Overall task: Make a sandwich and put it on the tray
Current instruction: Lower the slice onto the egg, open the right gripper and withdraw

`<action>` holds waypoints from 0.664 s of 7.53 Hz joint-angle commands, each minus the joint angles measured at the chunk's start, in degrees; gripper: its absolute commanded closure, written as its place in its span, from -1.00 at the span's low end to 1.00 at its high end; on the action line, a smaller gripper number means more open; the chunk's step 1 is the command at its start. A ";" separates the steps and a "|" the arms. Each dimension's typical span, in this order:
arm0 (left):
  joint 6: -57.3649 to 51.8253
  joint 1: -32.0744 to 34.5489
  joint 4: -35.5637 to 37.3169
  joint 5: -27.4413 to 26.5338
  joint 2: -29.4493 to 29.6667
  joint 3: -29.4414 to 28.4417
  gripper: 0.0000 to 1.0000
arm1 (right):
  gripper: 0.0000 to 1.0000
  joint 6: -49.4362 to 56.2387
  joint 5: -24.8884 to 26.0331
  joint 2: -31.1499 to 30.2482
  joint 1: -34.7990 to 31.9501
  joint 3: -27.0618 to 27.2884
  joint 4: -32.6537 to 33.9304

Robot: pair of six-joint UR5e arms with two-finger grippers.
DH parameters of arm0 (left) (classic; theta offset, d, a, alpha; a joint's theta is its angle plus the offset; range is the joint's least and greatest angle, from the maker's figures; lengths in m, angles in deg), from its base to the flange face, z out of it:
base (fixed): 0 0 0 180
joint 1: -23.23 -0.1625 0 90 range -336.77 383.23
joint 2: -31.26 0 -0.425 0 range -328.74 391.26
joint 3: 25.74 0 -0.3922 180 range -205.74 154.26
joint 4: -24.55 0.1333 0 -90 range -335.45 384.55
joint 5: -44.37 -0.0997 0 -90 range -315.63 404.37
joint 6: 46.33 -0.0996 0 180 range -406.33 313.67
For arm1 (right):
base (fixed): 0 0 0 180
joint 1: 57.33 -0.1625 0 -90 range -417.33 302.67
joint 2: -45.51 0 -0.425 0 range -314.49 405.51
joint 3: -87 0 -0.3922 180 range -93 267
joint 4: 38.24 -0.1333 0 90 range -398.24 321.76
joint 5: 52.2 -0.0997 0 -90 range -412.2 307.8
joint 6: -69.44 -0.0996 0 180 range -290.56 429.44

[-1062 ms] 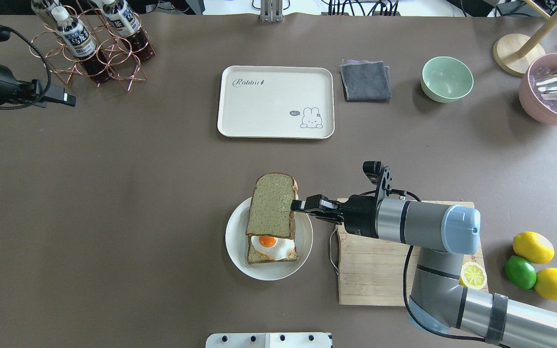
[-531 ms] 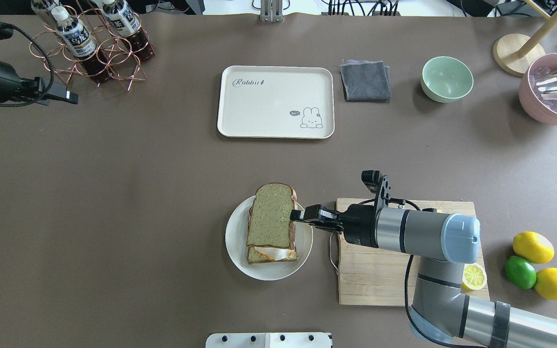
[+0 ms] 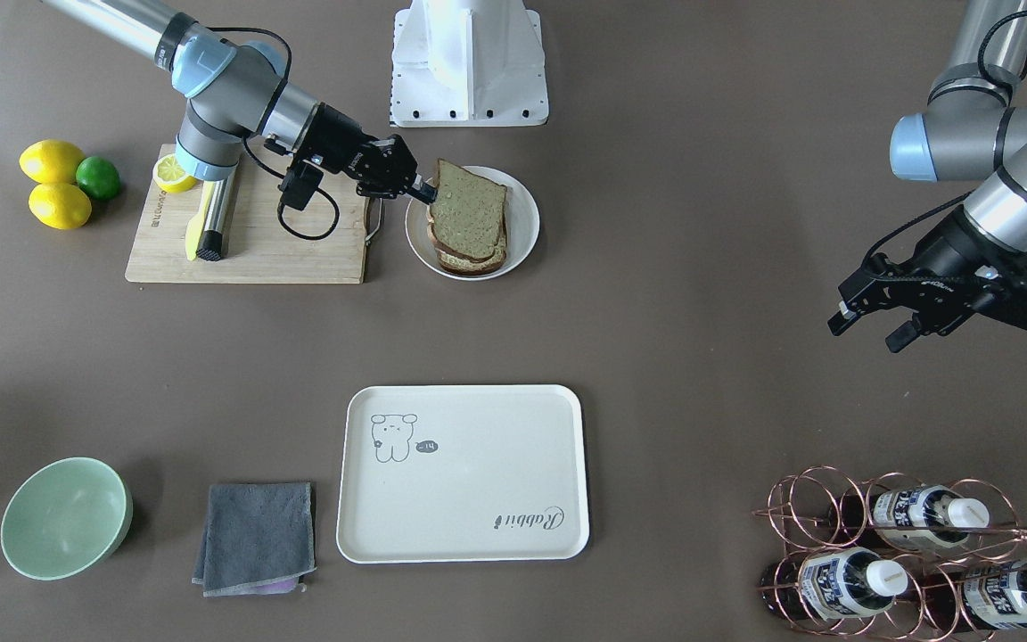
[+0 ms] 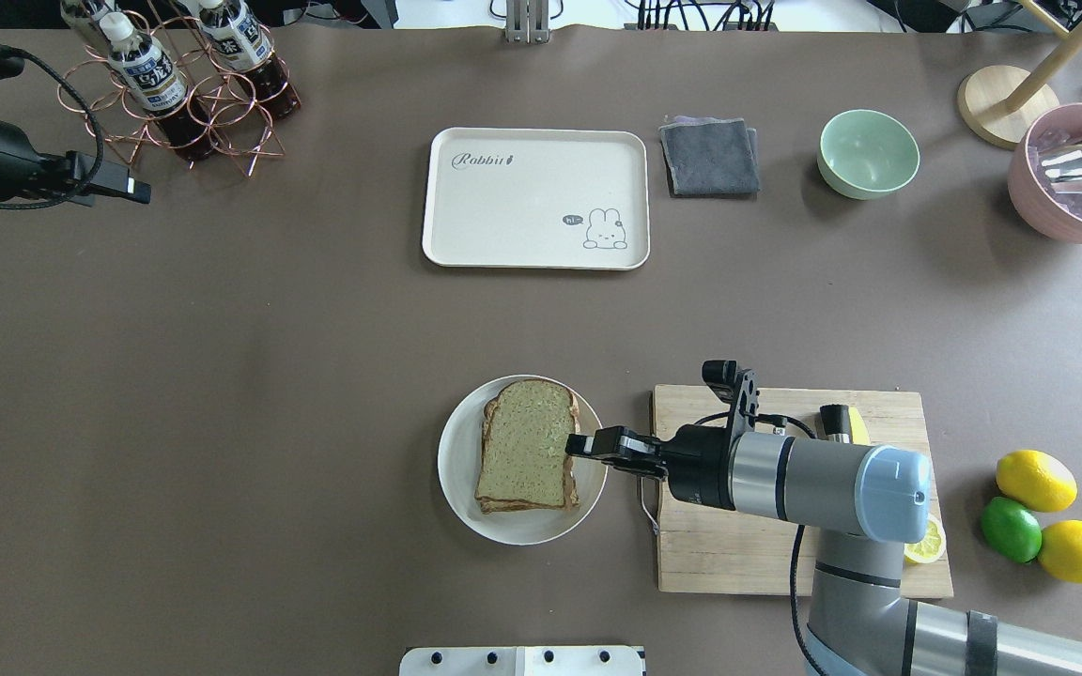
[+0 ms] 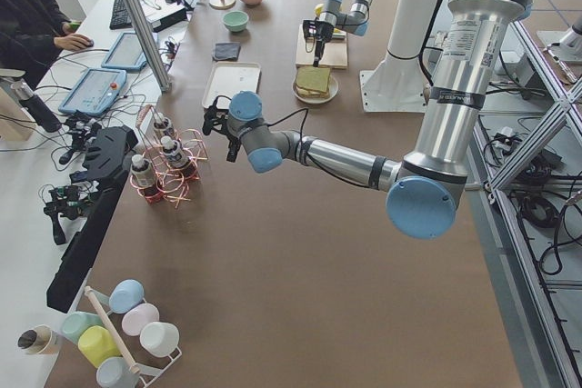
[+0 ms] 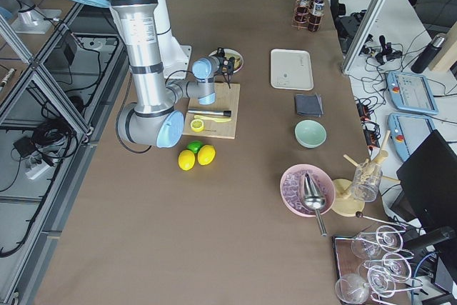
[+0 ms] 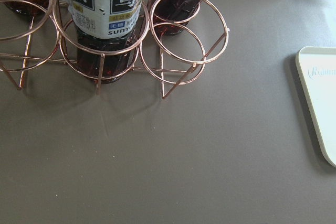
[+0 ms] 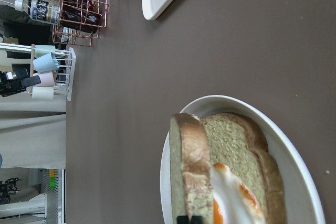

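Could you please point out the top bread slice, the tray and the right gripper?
top bread slice [image 4: 522,451]: overhead view, middle of its upper face.
tray [image 4: 532,202]: overhead view, bare middle of its floor.
right gripper [image 4: 575,445]: overhead view, between its fingertips at the slice's edge.

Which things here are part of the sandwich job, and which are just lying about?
Job: sandwich, white plate under it, tray, right arm's fingers.
Lying about: cutting board, lemons, lime, green bowl, grey cloth, bottles.
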 commanded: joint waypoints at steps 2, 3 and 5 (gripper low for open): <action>0.00 0.00 -0.01 0.00 -0.01 -0.02 -0.83 | 1.00 0.17 1.07 -0.23 1.35 -0.06 -0.14; 0.08 0.00 -0.01 0.00 0.08 -0.02 -0.83 | 0.63 0.17 0.63 -0.40 1.35 -0.06 -0.14; 0.08 0.00 -0.01 0.00 -0.01 0.07 -0.83 | -0.97 0.17 0.89 -0.41 1.35 -0.06 -0.14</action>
